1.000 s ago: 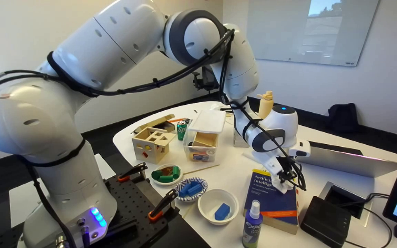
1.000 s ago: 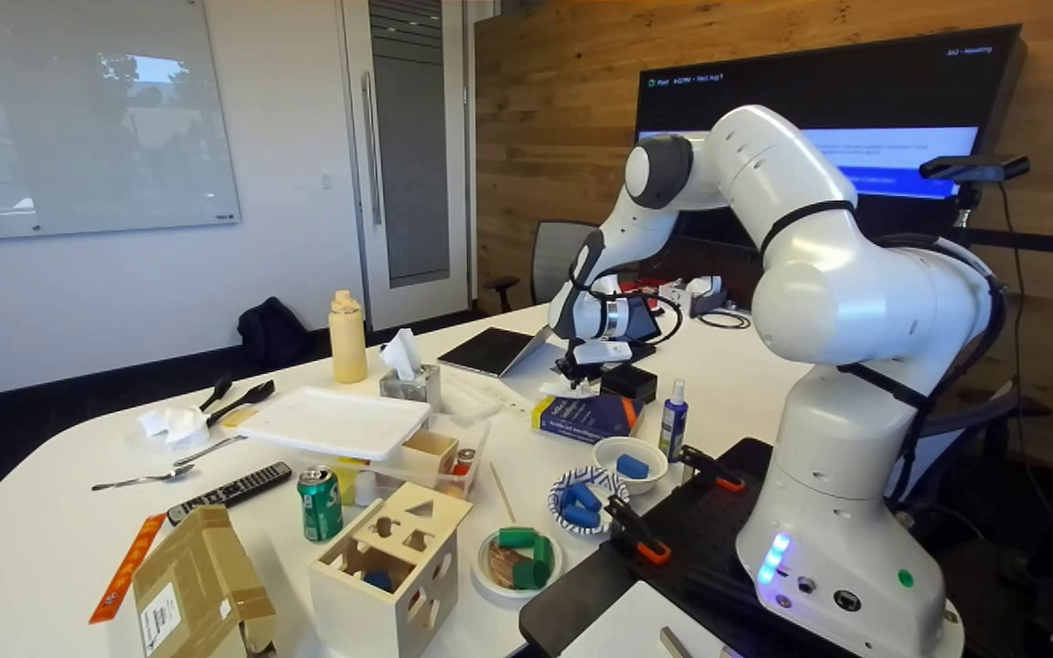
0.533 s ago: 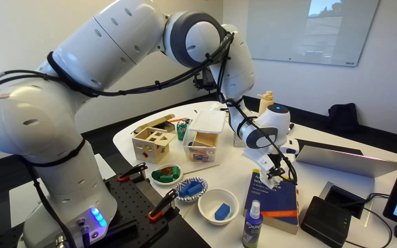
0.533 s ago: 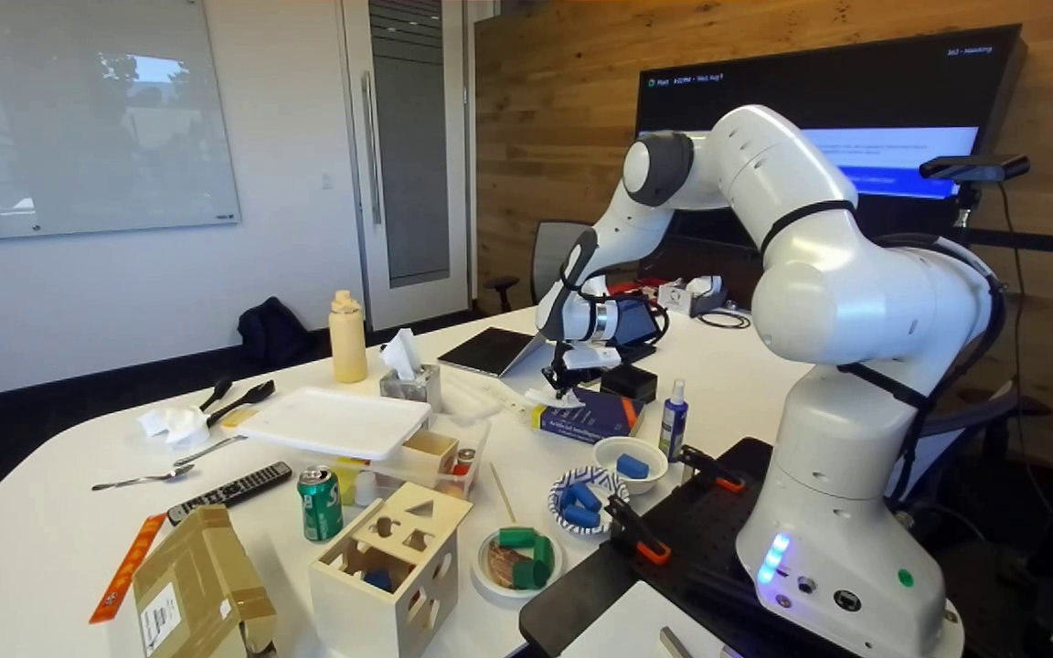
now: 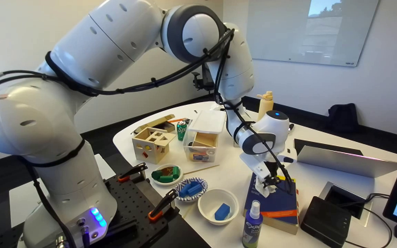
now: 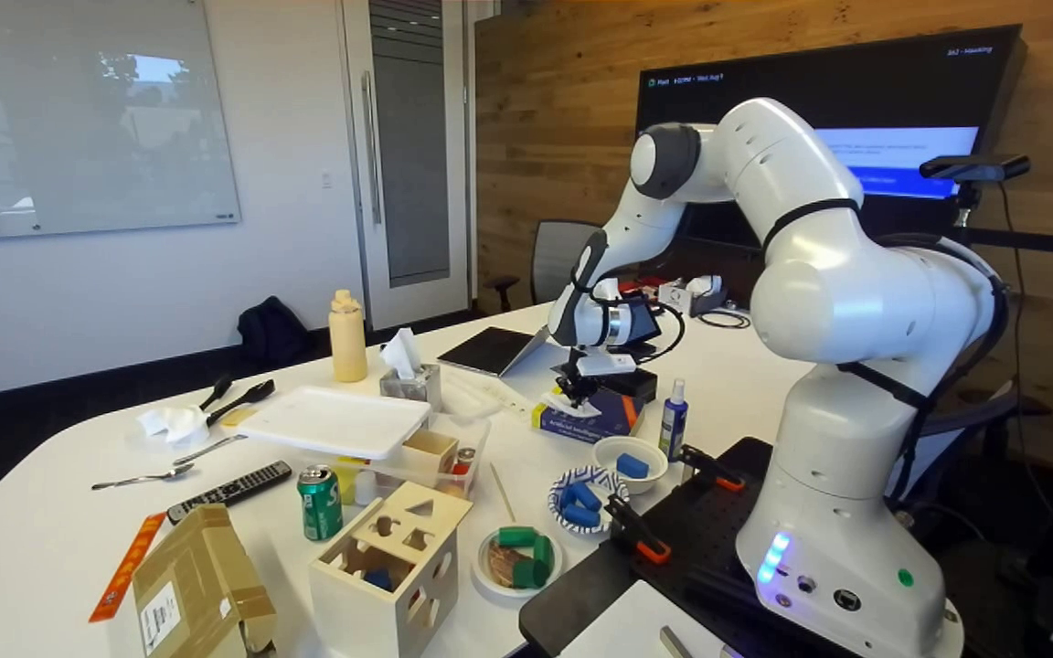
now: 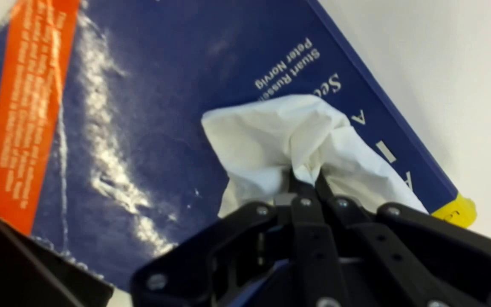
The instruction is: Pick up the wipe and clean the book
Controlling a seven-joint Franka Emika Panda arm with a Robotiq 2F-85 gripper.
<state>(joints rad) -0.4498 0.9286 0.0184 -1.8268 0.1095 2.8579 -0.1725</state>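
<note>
Wipe (image 7: 290, 145) shifted across book (image 7: 160, 119); near-touching fingers (image 7: 300, 187) pinch it.

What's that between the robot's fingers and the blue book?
The white wipe! The fingers pinch it, and its loose part covers some of the book in the wrist view.

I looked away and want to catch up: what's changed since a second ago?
The gripper has carried the wipe leftward over the book in an exterior view, toward the spine. Nothing was grabbed or let go; the wipe appears held throughout. The book, spray bottle and white bowl stayed put.
</note>
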